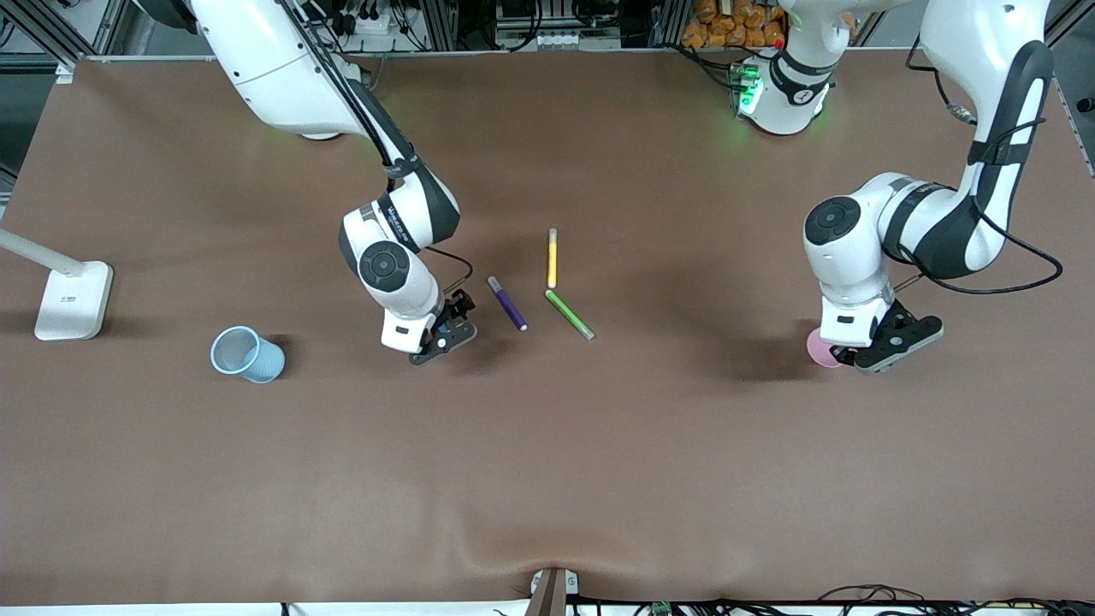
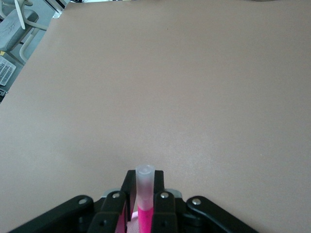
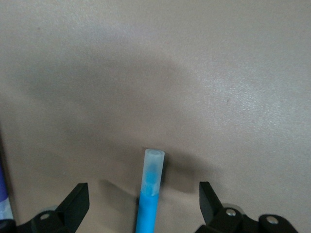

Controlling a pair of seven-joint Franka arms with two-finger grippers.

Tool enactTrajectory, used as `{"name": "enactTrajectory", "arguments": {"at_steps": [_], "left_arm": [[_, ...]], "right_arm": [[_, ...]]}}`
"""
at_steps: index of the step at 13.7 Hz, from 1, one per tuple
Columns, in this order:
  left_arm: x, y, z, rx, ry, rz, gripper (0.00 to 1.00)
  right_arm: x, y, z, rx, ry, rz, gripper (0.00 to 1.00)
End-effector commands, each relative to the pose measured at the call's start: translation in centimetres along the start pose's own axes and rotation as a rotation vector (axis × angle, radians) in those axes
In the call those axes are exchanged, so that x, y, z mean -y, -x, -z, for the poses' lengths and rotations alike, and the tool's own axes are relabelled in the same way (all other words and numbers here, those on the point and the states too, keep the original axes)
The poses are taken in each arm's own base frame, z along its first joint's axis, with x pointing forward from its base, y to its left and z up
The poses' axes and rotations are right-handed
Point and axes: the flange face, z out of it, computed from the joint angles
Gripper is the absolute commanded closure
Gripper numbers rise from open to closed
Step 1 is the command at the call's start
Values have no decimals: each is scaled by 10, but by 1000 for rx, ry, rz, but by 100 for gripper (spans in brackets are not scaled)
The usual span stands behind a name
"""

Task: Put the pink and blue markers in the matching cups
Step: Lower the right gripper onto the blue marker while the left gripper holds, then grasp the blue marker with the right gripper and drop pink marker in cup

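Your left pincer (image 2: pixel 145 204) is clenched on the slim magenta-pink felt-tip marker (image 2: pixel 144 194) and hangs right over the pale pink translucent plastic cup (image 1: pixel 823 349), so the drop looks to be the step in hand: lower it and let go. Your right pincer (image 3: pixel 144 204) stands released astride the slim blue marker with the greyish cap (image 3: pixel 150 191), lying on the bench (image 1: pixel 599 470); closing comes next, then a carry to the light blue translucent cup (image 1: pixel 248 354) (standing upright) at the right arm's end. The brown bench is a smooth mat; purple (image 1: pixel 507 303), yellow (image 1: pixel 553 257) and green (image 1: pixel 570 314) pens lie mid-bench, a white lamp base (image 1: pixel 73 299) past the blue cup.
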Motion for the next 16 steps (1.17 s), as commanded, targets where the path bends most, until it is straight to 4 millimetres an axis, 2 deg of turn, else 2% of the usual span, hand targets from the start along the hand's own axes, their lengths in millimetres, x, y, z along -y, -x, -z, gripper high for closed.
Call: {"name": "enactTrajectory", "arguments": {"at_steps": [1,4,5,6,7,8,11,14,16], "left_arm": [[-4,1,6,-26,2,3,0],[-4,-4,11,-38,2,0,0],[-3,-6,13,-41,3,2,0],[-5,-9,17,-49,9,5,0],[-6,-14,22,-55,16,10,0],[-5,-16,24,-57,16,-11,0],[-2,-36,37,-70,31,-38,0],[5,-55,52,9,79,-39,0],[12,-75,61,46,58,-91,0]], "right_arm": [[3,-1,-5,-21,13,-7,0],[2,-2,-11,-29,16,-4,0],[2,-2,-11,-28,22,4,31],[1,-2,-10,-28,36,23,66],[1,-1,-11,-25,45,36,92],[0,-1,-11,-23,47,35,100],[-5,-2,-6,-29,49,42,100],[-8,-7,11,-58,52,57,100],[-30,-12,32,-86,56,90,100]]}}
